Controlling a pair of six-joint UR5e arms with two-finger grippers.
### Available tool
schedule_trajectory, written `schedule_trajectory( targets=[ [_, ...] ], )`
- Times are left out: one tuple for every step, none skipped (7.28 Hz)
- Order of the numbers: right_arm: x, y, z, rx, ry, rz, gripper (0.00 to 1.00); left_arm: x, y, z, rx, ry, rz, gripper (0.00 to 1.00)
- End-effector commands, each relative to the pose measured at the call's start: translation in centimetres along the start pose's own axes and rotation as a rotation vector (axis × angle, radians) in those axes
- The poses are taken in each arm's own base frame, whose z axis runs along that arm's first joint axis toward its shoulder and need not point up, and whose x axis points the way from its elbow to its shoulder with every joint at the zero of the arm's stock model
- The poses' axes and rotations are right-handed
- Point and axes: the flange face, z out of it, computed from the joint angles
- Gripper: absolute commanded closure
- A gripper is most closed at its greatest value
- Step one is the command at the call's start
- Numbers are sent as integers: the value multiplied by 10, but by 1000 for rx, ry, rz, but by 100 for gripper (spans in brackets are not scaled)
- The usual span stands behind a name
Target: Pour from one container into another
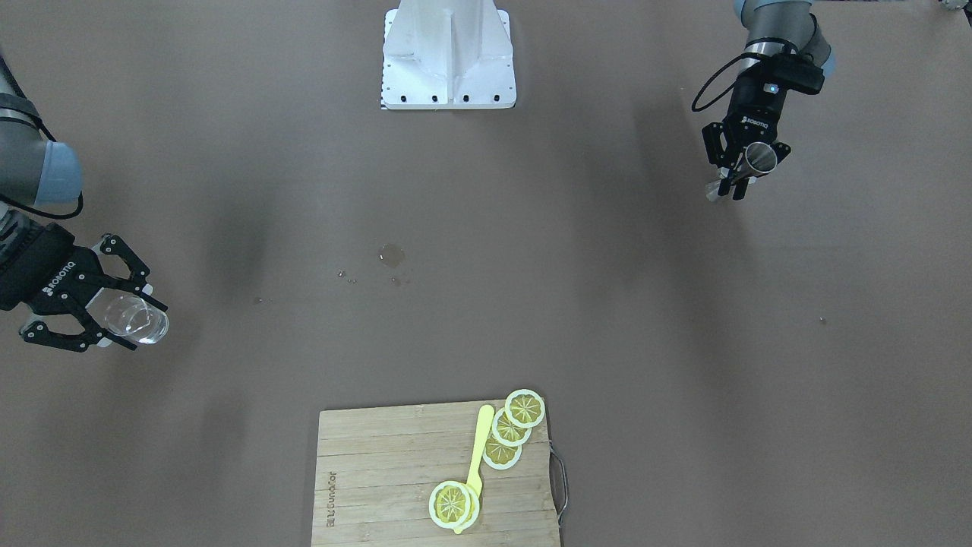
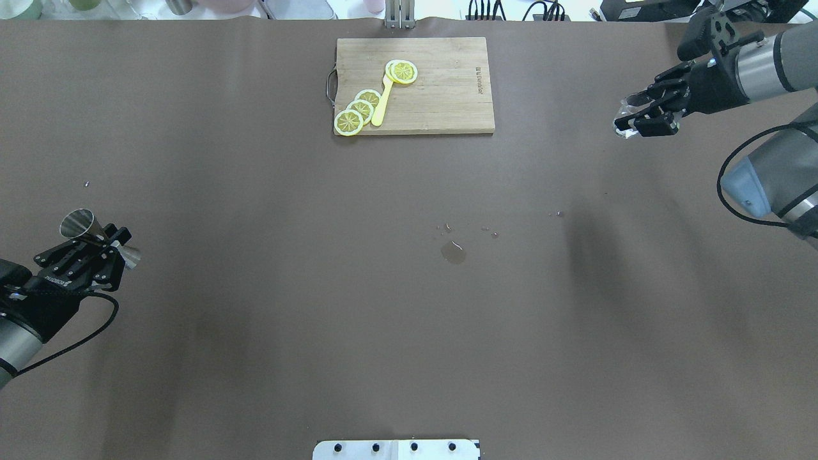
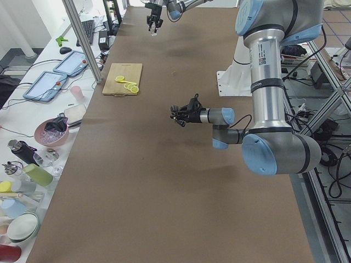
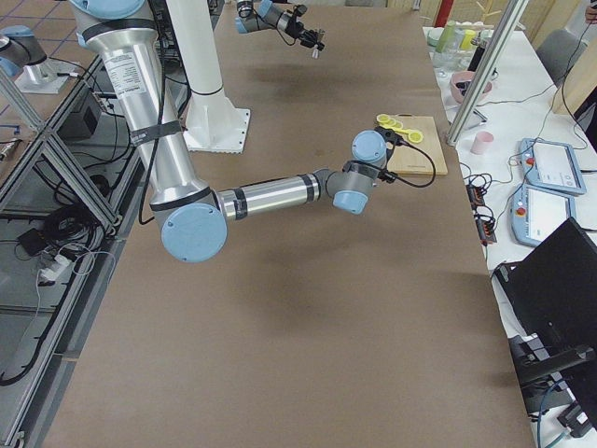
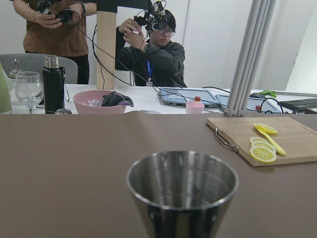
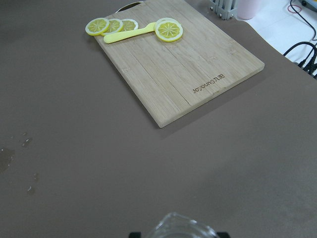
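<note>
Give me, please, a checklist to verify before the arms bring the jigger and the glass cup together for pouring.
1. Left jaws shut on the jigger: ok.
2. Right jaws shut on the glass cup: ok.
3. Jigger over the cup's mouth: not ok; they are at opposite ends of the table.
4. Liquid in the jigger: cannot tell from the left wrist view.
5. Way between them: ok; only a flat puddle lies mid-table, and the cutting board sits at the operators' edge.
</note>
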Motion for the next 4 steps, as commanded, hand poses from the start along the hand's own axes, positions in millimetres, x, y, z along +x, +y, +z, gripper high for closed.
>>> schedule_trajectory(
  targets=[
    [-18, -21, -4, -31, -10, 22, 100, 9, -8, 0, -2, 28, 83, 100],
    [-29, -27, -4, -35, -10, 9, 100, 16, -10, -1, -27, 66, 74, 100],
    [-34, -27, 2, -40, -19, 6, 100, 23, -14, -1, -45, 101, 68, 100],
    [-40, -29, 9, -44, -30, 3, 100, 28, -16, -1, -65, 133, 72, 100]
  ],
)
